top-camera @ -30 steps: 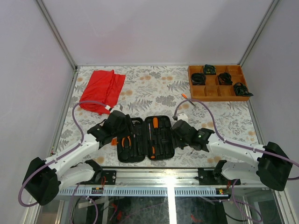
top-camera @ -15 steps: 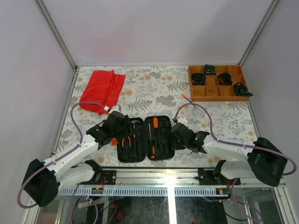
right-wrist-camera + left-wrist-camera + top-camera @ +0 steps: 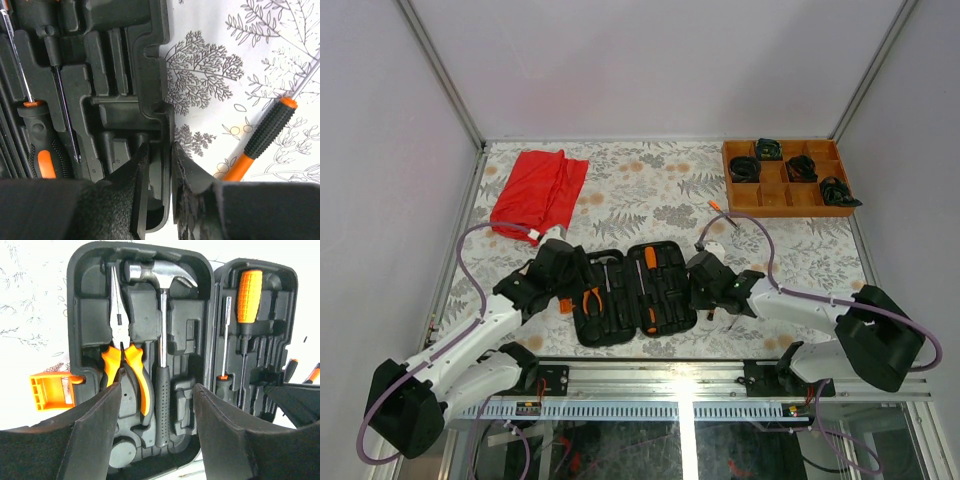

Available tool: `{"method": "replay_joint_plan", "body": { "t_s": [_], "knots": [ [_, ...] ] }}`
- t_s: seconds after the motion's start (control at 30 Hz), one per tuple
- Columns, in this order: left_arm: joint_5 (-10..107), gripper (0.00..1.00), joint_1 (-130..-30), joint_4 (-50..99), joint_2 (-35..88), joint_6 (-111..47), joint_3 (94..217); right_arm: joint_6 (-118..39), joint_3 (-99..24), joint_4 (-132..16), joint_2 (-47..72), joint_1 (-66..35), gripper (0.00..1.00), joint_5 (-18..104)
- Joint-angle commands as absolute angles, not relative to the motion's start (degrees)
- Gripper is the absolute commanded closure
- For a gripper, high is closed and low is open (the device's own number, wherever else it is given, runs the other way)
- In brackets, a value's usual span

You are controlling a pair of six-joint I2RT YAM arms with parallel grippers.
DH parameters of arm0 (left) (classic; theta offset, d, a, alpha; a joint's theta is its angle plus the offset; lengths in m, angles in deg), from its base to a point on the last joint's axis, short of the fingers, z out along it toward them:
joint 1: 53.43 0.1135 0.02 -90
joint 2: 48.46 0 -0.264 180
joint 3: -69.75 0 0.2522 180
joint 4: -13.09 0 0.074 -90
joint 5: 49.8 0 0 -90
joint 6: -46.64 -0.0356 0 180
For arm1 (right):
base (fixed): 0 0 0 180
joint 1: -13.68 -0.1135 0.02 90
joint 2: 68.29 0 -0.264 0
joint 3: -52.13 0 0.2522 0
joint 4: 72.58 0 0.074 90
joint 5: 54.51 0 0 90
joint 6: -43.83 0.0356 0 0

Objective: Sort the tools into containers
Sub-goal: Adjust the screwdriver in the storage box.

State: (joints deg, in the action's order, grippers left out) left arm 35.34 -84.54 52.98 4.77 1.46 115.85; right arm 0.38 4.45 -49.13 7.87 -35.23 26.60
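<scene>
Lying outside the case (image 3: 115,75), a screwdriver (image 3: 265,132) is waiting; hammer (image 3: 162,340) and pliers (image 3: 122,355) are sitting slotted. Right tool (image 3: 160,155) is clamping its rim, left tool (image 3: 157,390) gaping.

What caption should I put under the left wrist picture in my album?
The open left end effector hovers over the open tool case, pliers and hammer snug in their slots.
</scene>
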Motion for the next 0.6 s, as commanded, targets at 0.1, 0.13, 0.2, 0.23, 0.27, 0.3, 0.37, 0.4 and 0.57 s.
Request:
{"method": "replay_joint_plan", "body": {
  "t_s": [0.1,0.13,0.2,0.23,0.27,0.3,0.37,0.4,0.57],
  "knots": [
    [36.6,0.42,-83.2,56.0,4.0,0.0,119.0,-0.3,0.6,-51.2,12.6,-32.3,0.92,23.5],
    [36.6,0.41,-83.1,56.1,4.0,0.1,119.3,-0.4,0.2,-51.8,13.2,-32.1,0.93,23.7],
    [36.8,0.41,-82.9,56.2,4.1,0.2,119.6,-1.1,-1.2,-52.7,14.6,-31.6,0.93,24.5],
    [37.0,0.41,-82.9,56.2,4.2,0.3,119.7,-1.7,-1.9,-53.0,15.3,-31.4,0.93,24.8],
    [37.0,0.41,-82.8,56.2,4.2,0.4,119.8,-2.7,-3.0,-52.8,16.1,-31.2,0.91,25.1],
    [37.1,0.41,-82.7,56.3,4.3,0.4,120.0,-3.9,-4.1,-52.2,16.5,-31.0,0.85,25.1],
    [37.1,0.41,-82.7,57.3,4.3,0.2,120.8,-5.6,-6.2,-50.0,16.2,-30.6,0.75,24.0],
    [37.2,0.42,-82.5,58.0,4.2,0.0,121.4,-6.4,-6.8,-49.1,15.3,-30.5,0.70,23.2],
    [37.4,0.40,-82.5,61.1,2.7,-3.4,125.2,-9.5,-8.3,-43.7,7.9,-30.0,0.51,18.8]
  ]
}}
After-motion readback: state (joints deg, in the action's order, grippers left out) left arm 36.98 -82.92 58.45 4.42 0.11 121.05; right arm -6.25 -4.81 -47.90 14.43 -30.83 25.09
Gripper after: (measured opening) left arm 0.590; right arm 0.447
